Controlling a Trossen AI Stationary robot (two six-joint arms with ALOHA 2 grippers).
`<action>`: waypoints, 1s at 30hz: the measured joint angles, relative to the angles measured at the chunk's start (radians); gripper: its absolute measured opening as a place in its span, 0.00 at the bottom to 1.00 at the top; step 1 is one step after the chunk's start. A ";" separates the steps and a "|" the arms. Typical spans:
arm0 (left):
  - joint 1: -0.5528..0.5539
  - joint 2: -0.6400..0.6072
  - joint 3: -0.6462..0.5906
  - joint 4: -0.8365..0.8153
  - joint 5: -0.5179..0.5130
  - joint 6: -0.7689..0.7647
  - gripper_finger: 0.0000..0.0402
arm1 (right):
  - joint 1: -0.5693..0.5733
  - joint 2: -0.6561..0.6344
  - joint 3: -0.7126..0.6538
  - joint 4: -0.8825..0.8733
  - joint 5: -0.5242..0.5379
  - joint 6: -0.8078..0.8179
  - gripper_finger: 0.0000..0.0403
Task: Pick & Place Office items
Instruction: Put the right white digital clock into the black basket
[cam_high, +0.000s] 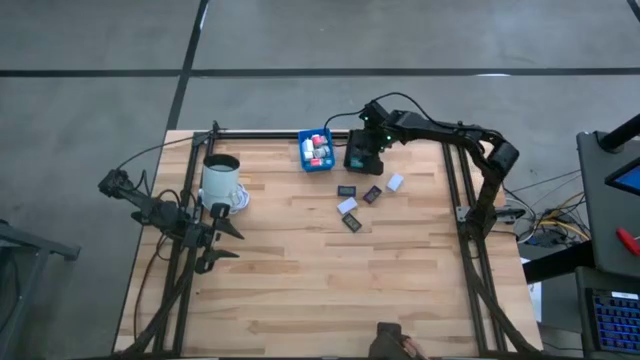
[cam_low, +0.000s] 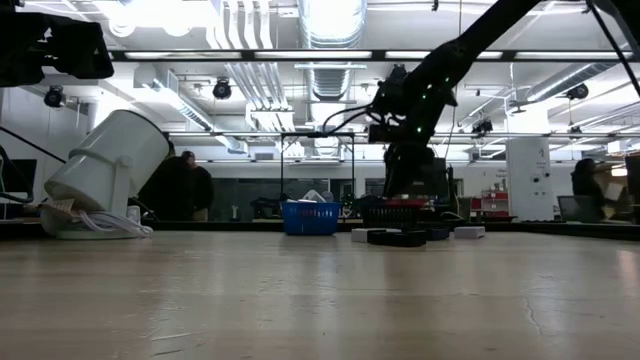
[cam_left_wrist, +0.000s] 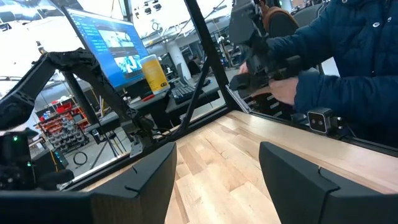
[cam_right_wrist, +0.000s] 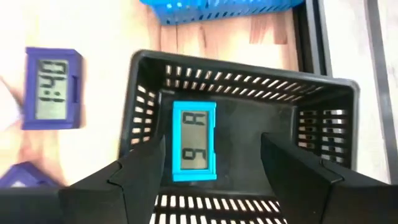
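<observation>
Right now your right pincer hovers over the black bin at the table's far edge, fingers spread wide and gripping nothing. A teal rectangle lies flat on the bin floor between them. A purple rectangle rests on the wood just beside the bin, others lie nearby, and the blue bin holds more pieces. Your left pincer waits wide open beside the white lamp.

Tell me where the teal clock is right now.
The teal clock lies flat on the floor of the black bin, directly under the open right gripper, at the table's far edge beside the blue bin.
</observation>
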 joint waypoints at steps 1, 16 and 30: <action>0.000 0.000 0.000 0.000 0.000 0.000 0.58 | 0.005 -0.010 0.000 -0.005 0.001 0.005 0.63; 0.000 0.000 0.000 0.000 0.000 0.000 0.58 | 0.153 -0.232 -0.008 -0.187 0.086 0.115 0.62; 0.000 0.000 0.000 0.000 0.000 0.000 0.58 | 0.244 -0.303 -0.057 -0.481 0.224 0.036 0.61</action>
